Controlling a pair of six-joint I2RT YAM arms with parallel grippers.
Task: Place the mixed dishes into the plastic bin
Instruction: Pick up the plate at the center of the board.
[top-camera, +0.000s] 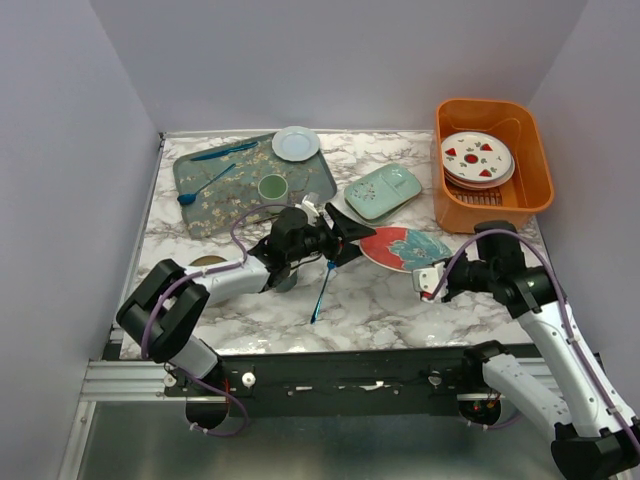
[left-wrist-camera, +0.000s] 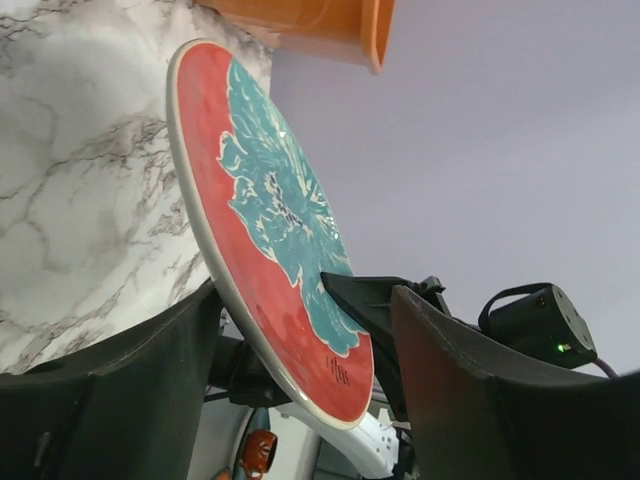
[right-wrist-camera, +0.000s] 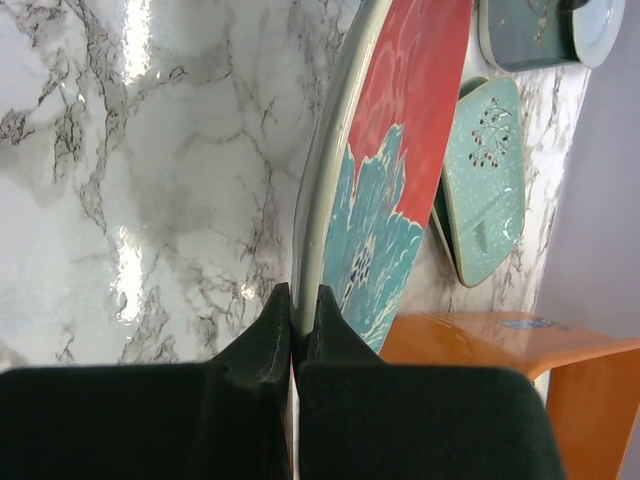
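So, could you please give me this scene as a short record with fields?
Held dish: red round plate with teal flower, rim clamped between the fingers of the right gripper
Left gripper: fingers open, either side of the plate's other edge
Bright-orange plastic bin: stacked plates inside, white plate with red marks on top
Pale-green rectangular divided dish: on the marble table, outside the bin

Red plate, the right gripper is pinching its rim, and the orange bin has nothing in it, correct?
Not quite. The bin is not empty: the top view shows a stack of plates in it, a white plate with red marks uppermost. The rest stands: the right gripper is shut on the rim of the red plate.
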